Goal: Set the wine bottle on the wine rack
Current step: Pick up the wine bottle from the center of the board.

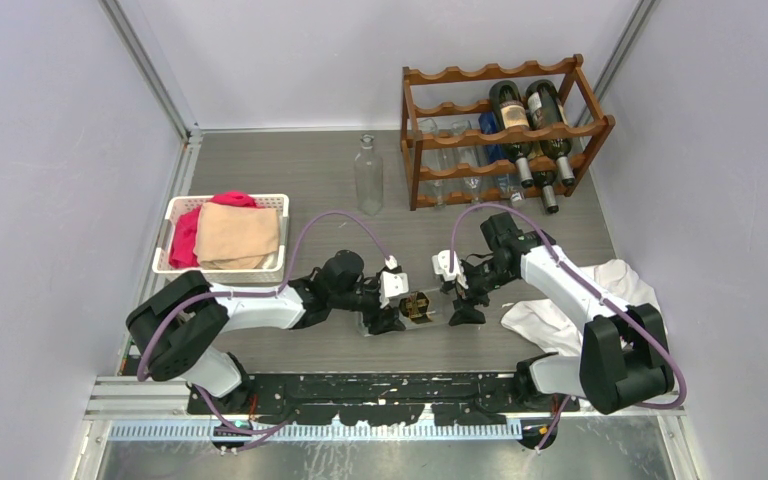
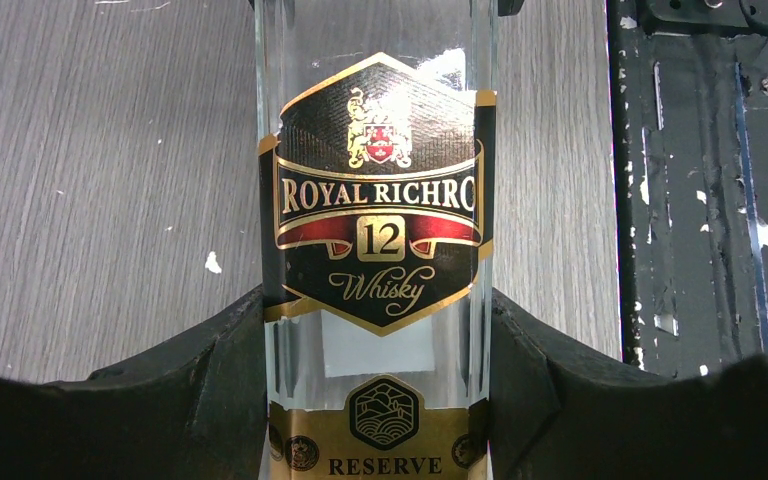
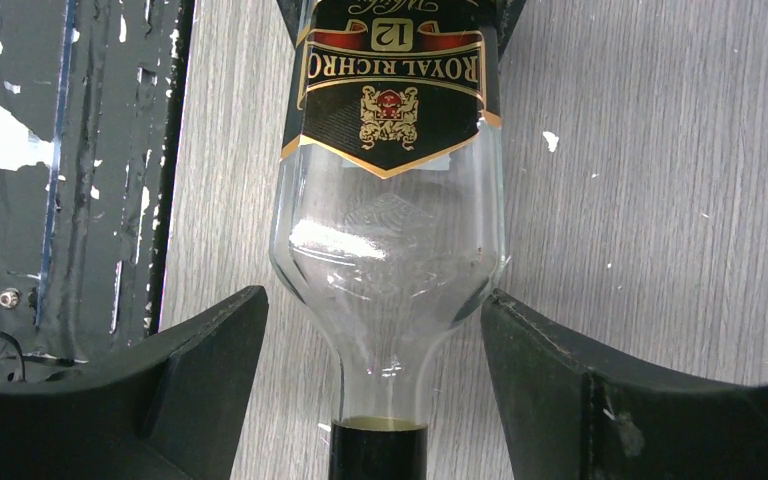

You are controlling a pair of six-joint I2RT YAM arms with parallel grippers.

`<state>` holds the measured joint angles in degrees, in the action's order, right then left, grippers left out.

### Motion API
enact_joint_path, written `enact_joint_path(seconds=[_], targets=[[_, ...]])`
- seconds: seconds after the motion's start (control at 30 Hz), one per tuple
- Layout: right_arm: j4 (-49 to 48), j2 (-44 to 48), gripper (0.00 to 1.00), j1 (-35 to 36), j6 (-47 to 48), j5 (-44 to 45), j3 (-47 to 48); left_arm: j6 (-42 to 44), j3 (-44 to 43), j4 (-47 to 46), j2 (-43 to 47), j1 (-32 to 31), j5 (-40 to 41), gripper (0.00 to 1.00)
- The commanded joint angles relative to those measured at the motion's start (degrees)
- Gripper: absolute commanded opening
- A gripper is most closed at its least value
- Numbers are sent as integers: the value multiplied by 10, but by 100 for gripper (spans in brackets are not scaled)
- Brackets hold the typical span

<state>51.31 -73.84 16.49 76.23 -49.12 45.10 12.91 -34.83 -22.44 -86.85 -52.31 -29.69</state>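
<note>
Both arms meet at a clear wine bottle [image 1: 420,306] near the front edge of the table [image 1: 310,170].
My left gripper [image 2: 378,335] clamps the bottle's labelled body between both fingers. My right gripper [image 3: 375,340] stands spread wide around its shoulder and neck, gripping nothing. The wine rack [image 1: 460,136] sits well apart at the far right corner, with two dark bottles [image 1: 510,110] lying on it.

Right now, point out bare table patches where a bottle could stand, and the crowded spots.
Bare: the strip between the basket and the clear bottle, and the back left corner behind the basket. Crowded: the middle, where the left gripper and right gripper meet at the whisky bottle; the right side, taken by the white cloth and the wine rack.
</note>
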Motion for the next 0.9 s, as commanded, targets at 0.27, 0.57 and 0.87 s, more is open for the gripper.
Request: enact_joint_path(seconds=[0.27,0.57,0.87], targets=[[-72,23,87,10,-61,-10,-20,-6,-12,-118,29,4,-33,0],[-72,25,68,14,-70,-3,-12,-9,-12,-121,29,4,-34,0],[-21,24,9,14,-48,-16,14,-9,-15,-103,35,5,-28,0]])
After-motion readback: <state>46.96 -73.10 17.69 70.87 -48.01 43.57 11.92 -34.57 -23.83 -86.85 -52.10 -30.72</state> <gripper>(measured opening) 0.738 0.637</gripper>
